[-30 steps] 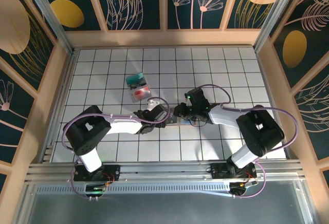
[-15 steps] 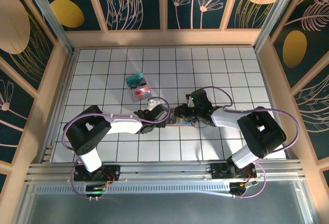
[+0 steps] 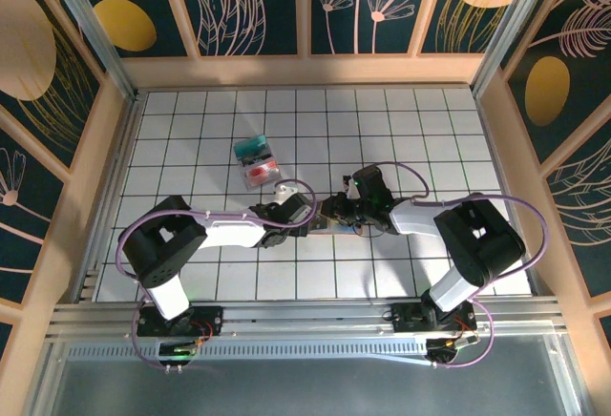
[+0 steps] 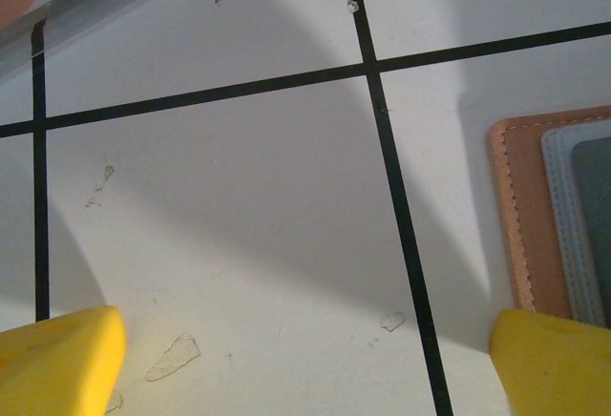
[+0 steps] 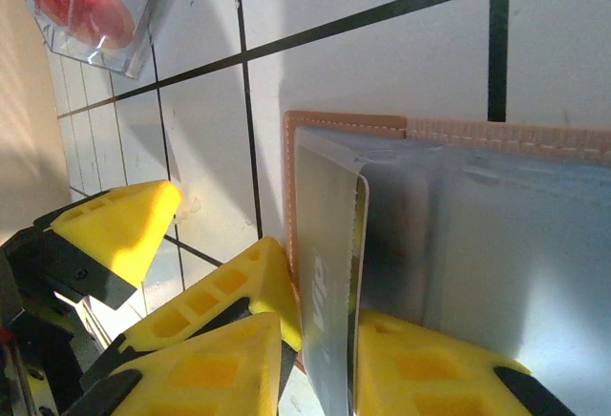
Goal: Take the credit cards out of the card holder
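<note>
The card holder (image 5: 477, 135) lies open and flat on the table (image 4: 239, 197), blue-grey lining up, with a gripper on either side of it. Treat it as light and soft. On this smooth tiled surface it will likely slide, or lift along with whatever you pull from it, so pin it down on the stitched salmon border, away from the pockets. What seems to be a pale card (image 5: 325, 244) stands up from the holder's end pocket. Expect it to be thin, stiff and slick, best taken flat between the pads near its free edge and drawn straight along the pocket instead of twisted. Your right gripper (image 5: 320, 340) sits at that same end of the holder, and its yellow fingers (image 5: 430, 373) are closing in on the two faces of the card, but it has no pinch on it yet. Your left gripper (image 4: 305, 359) is spread wide and holds nothing. One of its fingers is just beside the holder's salmon border, though I cannot tell whether it touches. The other is well away from the holder, over bare table.
</note>
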### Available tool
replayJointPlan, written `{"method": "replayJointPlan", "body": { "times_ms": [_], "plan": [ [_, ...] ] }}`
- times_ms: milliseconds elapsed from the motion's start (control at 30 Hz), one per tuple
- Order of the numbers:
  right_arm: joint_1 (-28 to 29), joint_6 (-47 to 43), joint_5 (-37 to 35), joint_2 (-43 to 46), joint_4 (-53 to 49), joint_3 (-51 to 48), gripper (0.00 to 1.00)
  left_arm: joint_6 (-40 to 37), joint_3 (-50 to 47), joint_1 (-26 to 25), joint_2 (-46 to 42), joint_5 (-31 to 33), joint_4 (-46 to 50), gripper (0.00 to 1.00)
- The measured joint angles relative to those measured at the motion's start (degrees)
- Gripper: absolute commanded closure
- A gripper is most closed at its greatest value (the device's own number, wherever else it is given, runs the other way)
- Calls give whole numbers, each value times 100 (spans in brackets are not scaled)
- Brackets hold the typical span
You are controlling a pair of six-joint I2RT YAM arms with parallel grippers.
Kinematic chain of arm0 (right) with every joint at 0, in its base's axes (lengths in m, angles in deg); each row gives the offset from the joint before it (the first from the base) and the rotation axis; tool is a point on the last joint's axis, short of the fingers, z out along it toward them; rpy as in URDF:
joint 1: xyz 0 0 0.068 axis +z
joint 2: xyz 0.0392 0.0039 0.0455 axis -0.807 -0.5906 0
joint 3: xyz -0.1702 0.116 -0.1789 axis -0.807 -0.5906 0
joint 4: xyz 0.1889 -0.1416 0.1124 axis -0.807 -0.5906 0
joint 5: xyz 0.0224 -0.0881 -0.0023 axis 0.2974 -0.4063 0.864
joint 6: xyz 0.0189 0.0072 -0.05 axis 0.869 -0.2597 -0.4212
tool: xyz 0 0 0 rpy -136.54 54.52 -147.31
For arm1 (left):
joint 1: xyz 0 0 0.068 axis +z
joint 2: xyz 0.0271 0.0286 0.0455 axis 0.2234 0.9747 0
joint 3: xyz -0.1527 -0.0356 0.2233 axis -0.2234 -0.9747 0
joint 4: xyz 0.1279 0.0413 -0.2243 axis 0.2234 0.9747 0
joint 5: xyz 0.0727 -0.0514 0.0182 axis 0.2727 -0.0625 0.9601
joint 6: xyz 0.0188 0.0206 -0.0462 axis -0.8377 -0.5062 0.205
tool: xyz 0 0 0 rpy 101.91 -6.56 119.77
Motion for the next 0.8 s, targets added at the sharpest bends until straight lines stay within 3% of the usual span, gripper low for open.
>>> {"method": "replayJointPlan", "body": {
  "times_ms": [433,800],
  "plan": [
    [-157,-96,39,417,-151,-22,77,142,116,-7,72,7,146,1],
    [-398,-109,-13,573,-352,-129,85,179,114,-7,72,4,146,1]
  ]
}}
